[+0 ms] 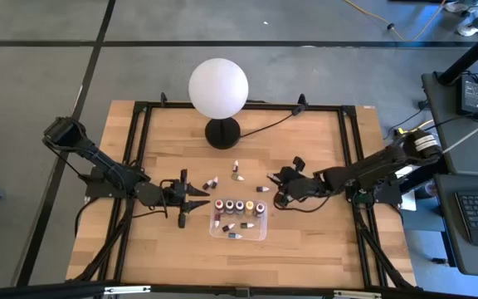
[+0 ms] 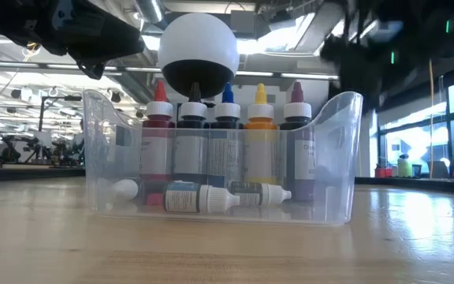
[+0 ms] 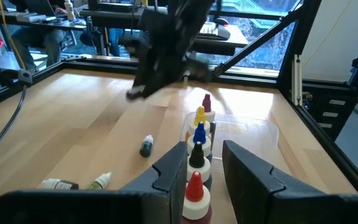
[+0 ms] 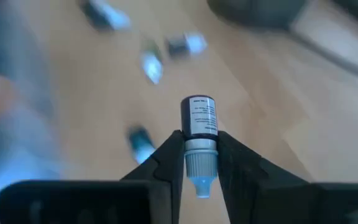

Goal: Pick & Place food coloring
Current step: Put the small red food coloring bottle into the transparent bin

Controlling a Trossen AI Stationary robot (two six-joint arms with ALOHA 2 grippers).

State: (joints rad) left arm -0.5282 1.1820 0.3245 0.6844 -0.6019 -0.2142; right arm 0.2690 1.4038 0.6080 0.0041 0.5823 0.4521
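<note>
Risk lies in the right pincer (image 4: 201,163) clamping a bottle (image 4: 199,127) only at its cap, so it could slip before reaching the tray (image 1: 262,228); left pincer (image 3: 205,168) waits released.

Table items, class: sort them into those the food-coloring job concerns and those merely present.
Job: bottle clamped in right gripper; loose bottles on table; bottles in clear tray; left gripper waiting beside tray.
Merely present: globe lamp; lamp cable.
</note>
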